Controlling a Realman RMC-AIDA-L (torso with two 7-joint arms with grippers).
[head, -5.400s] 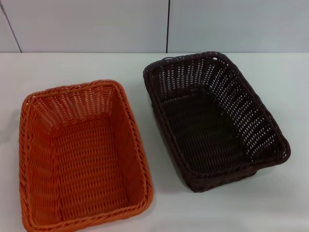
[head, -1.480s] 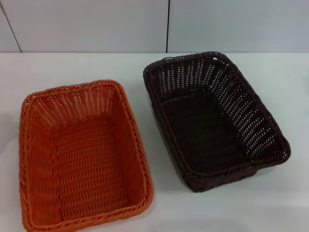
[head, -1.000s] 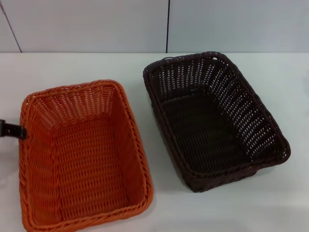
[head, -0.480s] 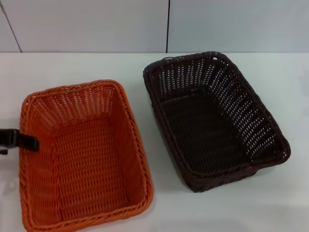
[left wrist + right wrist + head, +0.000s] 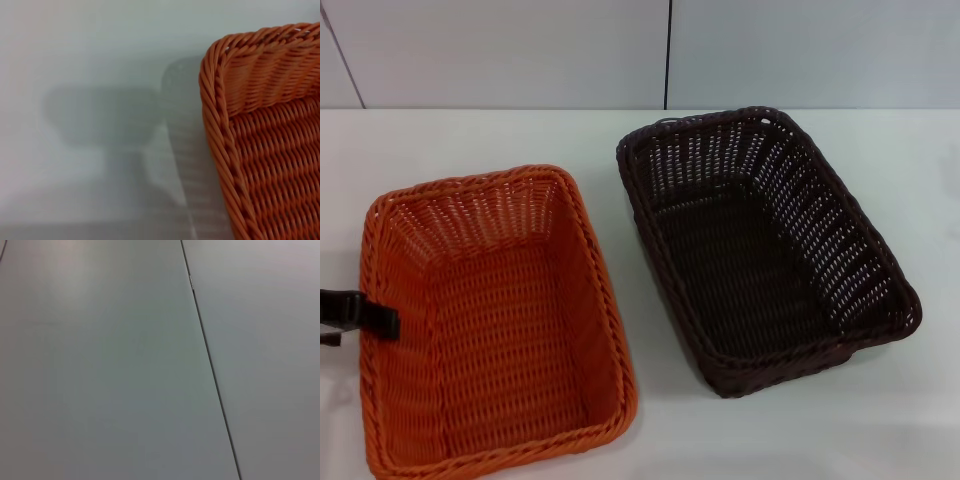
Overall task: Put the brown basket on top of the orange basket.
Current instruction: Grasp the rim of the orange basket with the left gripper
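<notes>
The orange basket (image 5: 490,330) sits on the white table at the front left, open side up and empty. The brown basket (image 5: 760,250) sits to its right, a little farther back, also empty and apart from it. My left gripper (image 5: 365,314) reaches in from the left edge, with its black tip over the orange basket's left rim. The left wrist view shows one corner of the orange basket (image 5: 220,100) and the gripper's shadow on the table beside it. My right gripper is out of view.
The white table (image 5: 650,140) runs back to a grey panelled wall (image 5: 520,50). A strip of bare table (image 5: 630,300) separates the two baskets. The right wrist view shows only a grey panel surface with a dark seam (image 5: 207,360).
My left gripper has come in from the left edge over the orange basket's left rim, then shifted slightly toward the front. The baskets have not moved.
</notes>
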